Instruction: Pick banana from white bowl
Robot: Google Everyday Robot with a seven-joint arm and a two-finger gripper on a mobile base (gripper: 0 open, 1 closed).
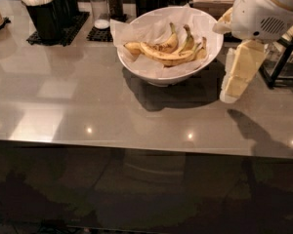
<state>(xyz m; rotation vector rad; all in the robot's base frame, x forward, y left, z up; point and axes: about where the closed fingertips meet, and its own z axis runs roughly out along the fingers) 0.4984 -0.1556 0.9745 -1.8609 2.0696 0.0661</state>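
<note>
A large white bowl lined with crinkled white paper stands on the grey counter, centre back. Several spotted yellow bananas lie across it, stems pointing up and right. My gripper hangs at the right of the bowl, cream-coloured fingers pointing down, tips well above the counter. The white arm housing sits above it at the top right. The gripper holds nothing that I can see.
A black caddy with white utensils stands at the back left on a black mat. Salt and pepper shakers stand behind the bowl. A black wire rack is at the right edge. The counter's front edge runs across the middle.
</note>
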